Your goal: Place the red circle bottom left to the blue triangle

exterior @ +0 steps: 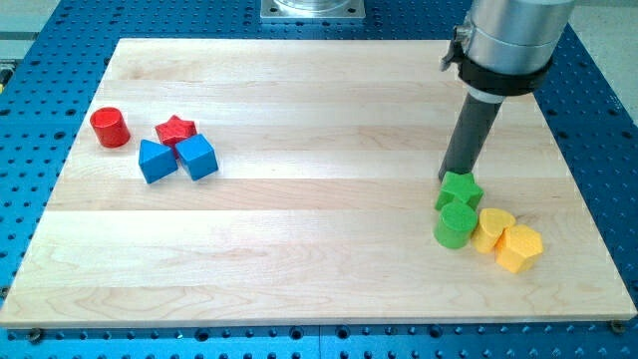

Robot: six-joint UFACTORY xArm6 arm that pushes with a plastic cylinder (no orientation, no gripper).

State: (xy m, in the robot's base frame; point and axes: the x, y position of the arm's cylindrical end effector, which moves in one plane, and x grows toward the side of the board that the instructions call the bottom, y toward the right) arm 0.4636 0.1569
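Note:
The red circle (110,128), a short red cylinder, stands at the board's left. To its right a red star (175,130) touches two blue blocks: a blue triangle-like block (157,161) and a blue cube (197,157). My tip (450,179) is at the view's right, far from them, right behind the green star (460,188) and touching or nearly touching it.
A green cylinder (455,225) sits just below the green star. Two yellow blocks (492,227) (518,247) lie to its right. The wooden board (319,100) rests on a blue perforated table (30,90). The arm's grey body (510,40) hangs at upper right.

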